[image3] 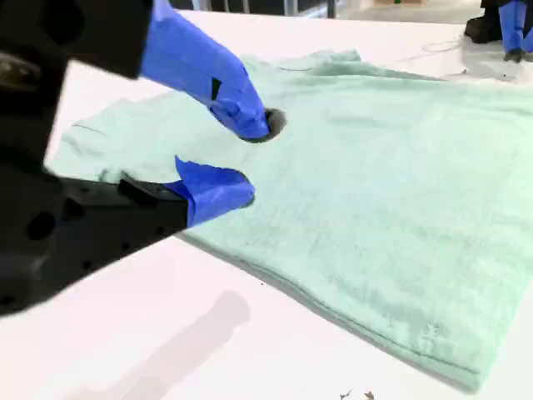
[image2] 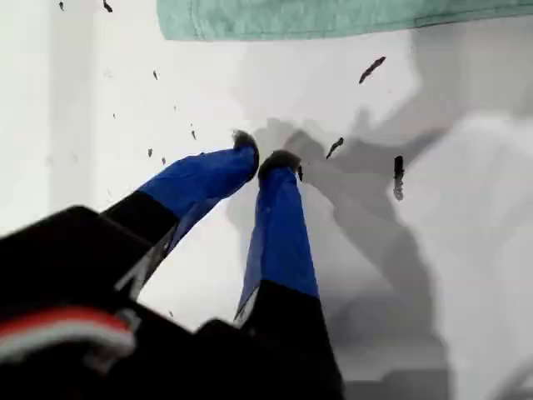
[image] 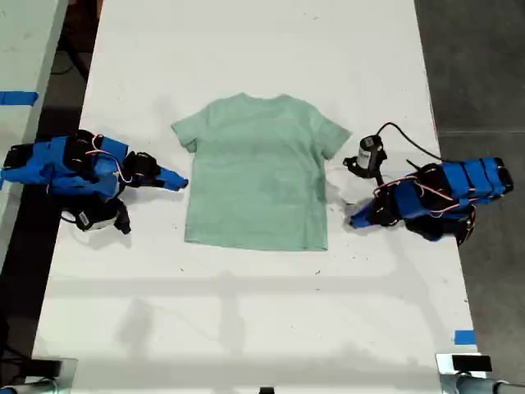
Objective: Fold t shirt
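In the exterior view, the t shirt [image: 258, 172] is laid flat and open in the middle of the white bench [image: 246, 312], with the neck toward the far side and the hem toward the near side; both sleeves are spread out. The second tool [image: 179, 182] is seen at the exterior view's left, its tip just beside the shirt's side edge, below the sleeve; the first tool [image: 354, 220] is seen at the exterior view's right, near the lower part of the other side edge, on bare bench. A small piece of blue tape [image: 464, 336] is stuck to the bench at the near edge, at the exterior view's right.

In the first wrist view, the jaws of the first tool [image2: 262, 158] are brought together, or very nearly so, and nothing is held between them; only a strip of the t shirt [image2: 333, 17] is seen beyond the tips, apart from them; dark specks are scattered on the bench [image2: 466, 208].

In the second wrist view, the jaws of the second tool [image3: 254, 158] are held apart over the edge of the t shirt [image3: 400, 208]; no cloth is clamped; it cannot be told whether the lower jaw touches the cloth.
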{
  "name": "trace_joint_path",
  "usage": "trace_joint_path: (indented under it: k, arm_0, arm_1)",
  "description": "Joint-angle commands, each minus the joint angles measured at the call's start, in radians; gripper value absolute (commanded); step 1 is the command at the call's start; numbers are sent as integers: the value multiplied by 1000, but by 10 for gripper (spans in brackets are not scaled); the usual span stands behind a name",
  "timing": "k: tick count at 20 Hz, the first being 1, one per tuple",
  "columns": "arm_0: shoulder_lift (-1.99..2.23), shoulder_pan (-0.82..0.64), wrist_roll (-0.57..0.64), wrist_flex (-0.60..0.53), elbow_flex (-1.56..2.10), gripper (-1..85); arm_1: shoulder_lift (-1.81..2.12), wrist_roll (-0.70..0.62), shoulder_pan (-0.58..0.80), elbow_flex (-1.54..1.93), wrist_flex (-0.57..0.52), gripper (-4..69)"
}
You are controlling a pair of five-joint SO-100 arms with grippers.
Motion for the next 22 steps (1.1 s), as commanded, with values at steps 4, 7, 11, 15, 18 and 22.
trace_joint_path:
  k: [4, 7, 11, 15, 18, 22]
  arm_0:
    - [6, -5, 3, 2, 43, 95]
    - [6, -5, 3, 2, 43, 95]
    - [6, -5, 3, 2, 43, 95]
    - [6, -5, 3, 2, 43, 95]
    - [6, -5, 3, 2, 43, 95]
    - [6, -5, 3, 2, 43, 95]
  arm_1:
    - [12, 954, -71, 66, -87, 111]
    - [12, 973, -94, 43, -137, 135]
    - [-124, 716, 176, -276, 6, 174]
    - [-621, 449, 591, -753, 198, 255]
    - [-953, 256, 881, -904, 120, 290]
    - [-1408, 137, 1065, -986, -138, 311]
